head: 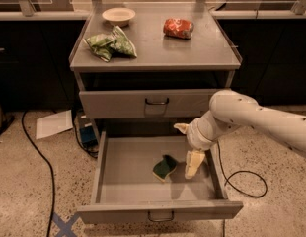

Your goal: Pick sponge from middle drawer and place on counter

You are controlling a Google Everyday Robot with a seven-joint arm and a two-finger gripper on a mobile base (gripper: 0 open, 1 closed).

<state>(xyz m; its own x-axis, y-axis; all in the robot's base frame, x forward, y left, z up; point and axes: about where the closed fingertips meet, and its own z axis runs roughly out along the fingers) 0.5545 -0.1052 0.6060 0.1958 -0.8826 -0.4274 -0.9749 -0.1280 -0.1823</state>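
**A:** Sponge (pixel 165 167)?
**B:** On the drawer (pixel 124 158) floor, right of centre, lying at an angle. Green face up, yellow edge showing. Nothing touches it.
**A:** Gripper (pixel 188 146)?
**B:** Over the drawer's right half, just beside the sponge on its right. Fingers spread wide, empty.
**A:** Handling?
**B:** Looks light, soft, squashy. Not fragile, probably not slippery. I'd pinch across the narrow waist, on the foam sides; a firm squeeze should hold.
**A:** Room?
**B:** Drawer floor otherwise bare, walls low. Right wall is close to the arm (pixel 251 120). The upper drawer front (pixel 153 102) sits above the back, so I'd lift forward first. Counter (pixel 163 53): bags (pixel 111 44) left, bowl (pixel 118 16) back left, can (pixel 178 27) back right. Front centre and right look free.
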